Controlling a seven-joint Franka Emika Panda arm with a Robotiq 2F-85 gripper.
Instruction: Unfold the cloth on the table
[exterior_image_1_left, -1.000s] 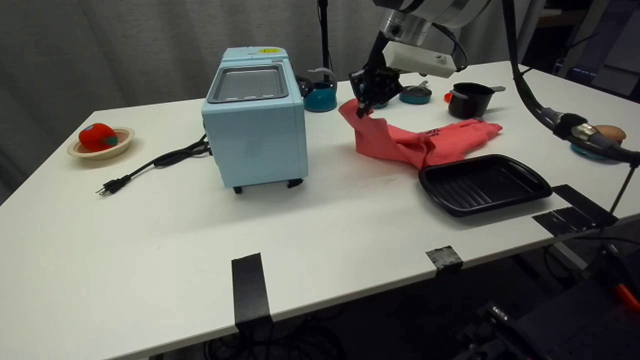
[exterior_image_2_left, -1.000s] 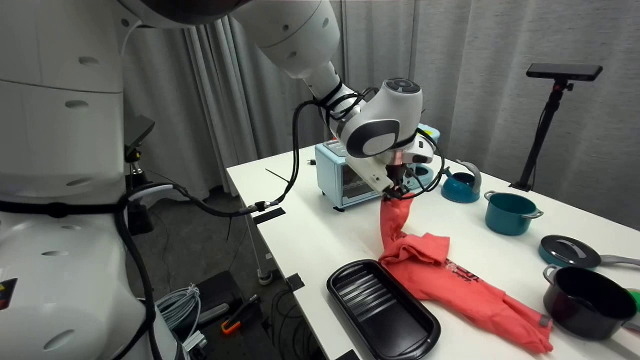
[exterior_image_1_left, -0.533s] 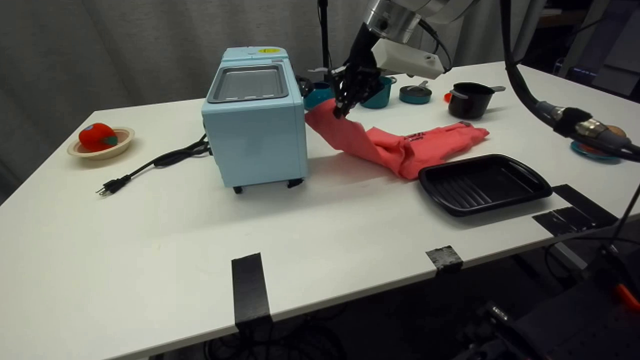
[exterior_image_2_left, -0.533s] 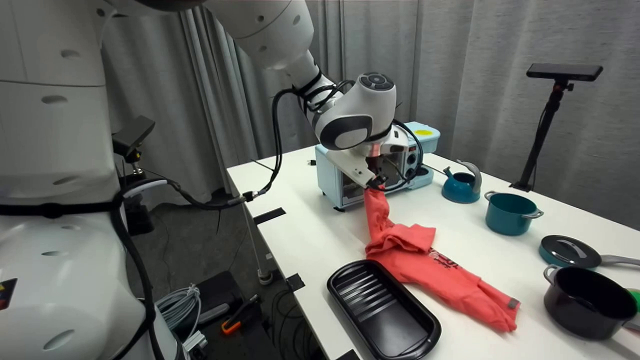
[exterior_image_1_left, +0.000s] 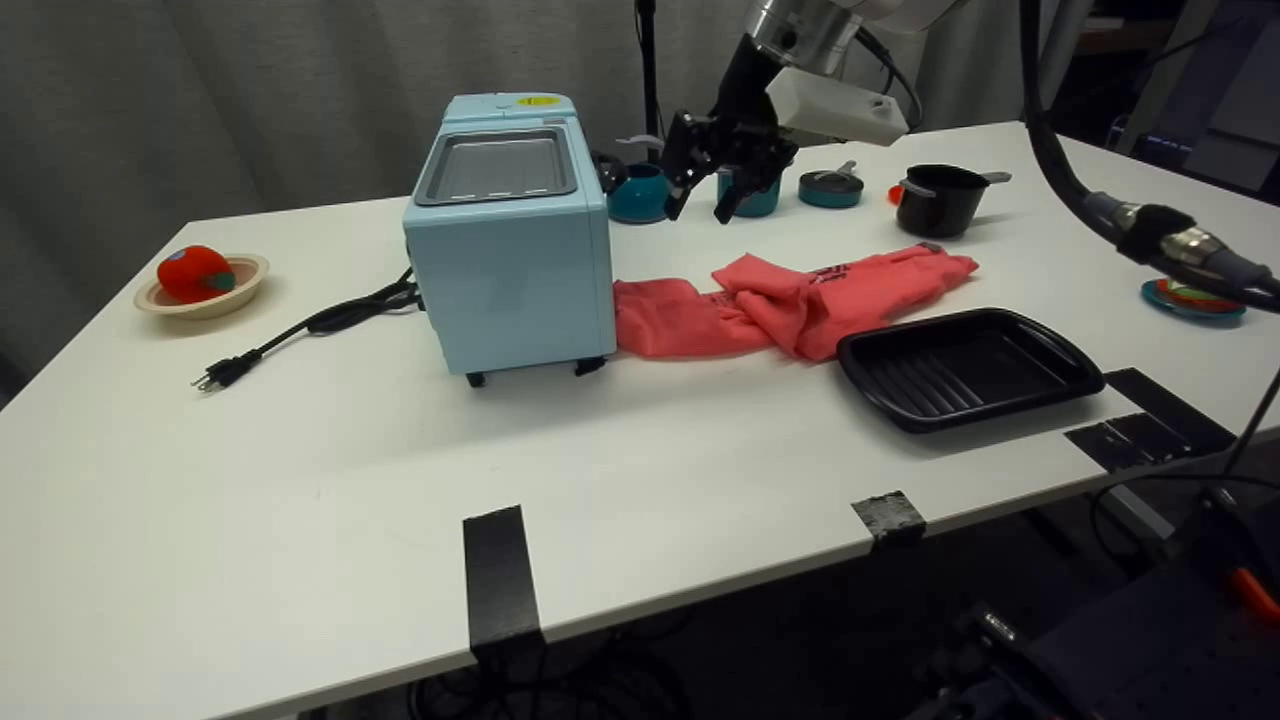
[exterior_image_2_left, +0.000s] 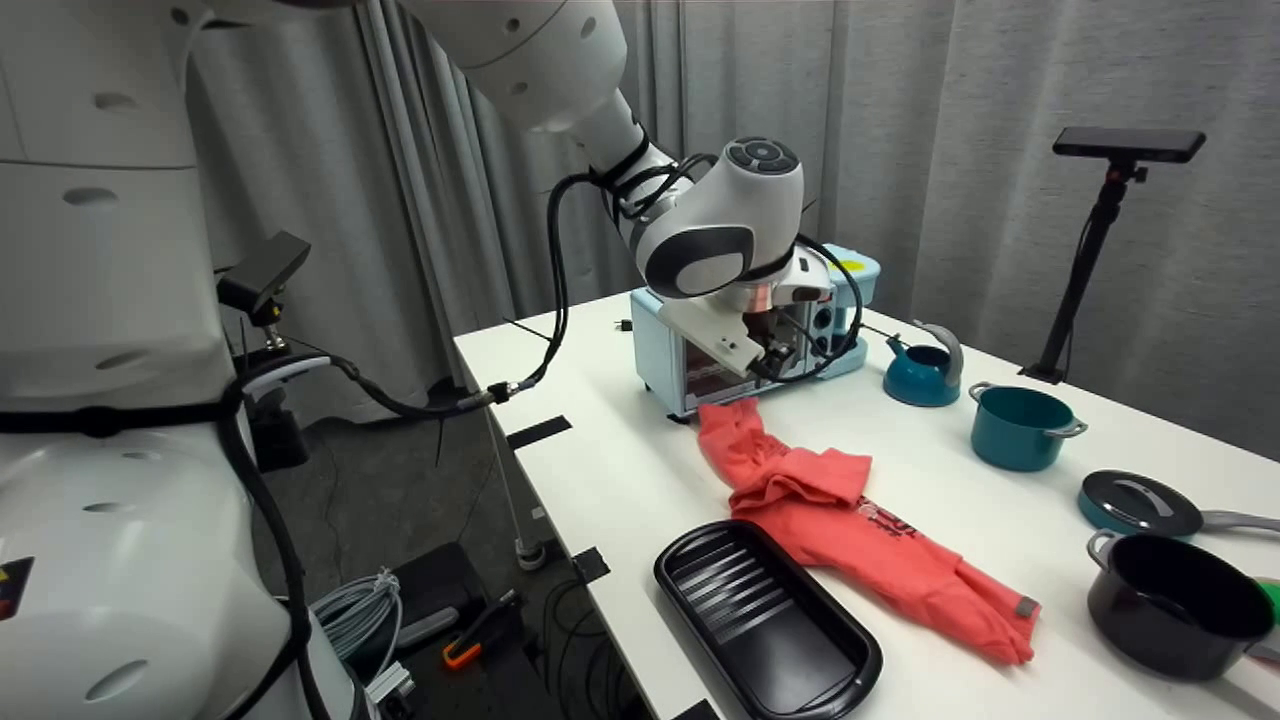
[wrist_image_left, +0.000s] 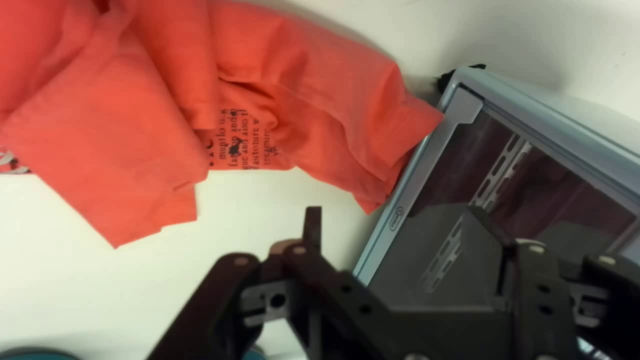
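One red cloth lies on the white table in a long, bunched strip, with a flap folded over at mid-length. In an exterior view its left end differs from half a second earlier: then it was raised in the gripper; now it is down on the table at the foot of the blue toaster oven. Cloth and oven touch. The fingers, previously pinched on the fabric, stand wide apart and clear of it, above the table on the far side of the cloth. The flap and the right end of the cloth are unchanged, as is the black tray just beside the near edge.

The wrist view shows black lettering on the cloth in several short lines, partly covered by folds. The words "and also" can be read; the rest is cut off or uncertain. Further print beyond the flap cannot be read. A small grey tag sits at the right end. On the oven, an oval badge is fixed to the door frame, its name too small to read. A yellow label is on top, likewise unreadable.
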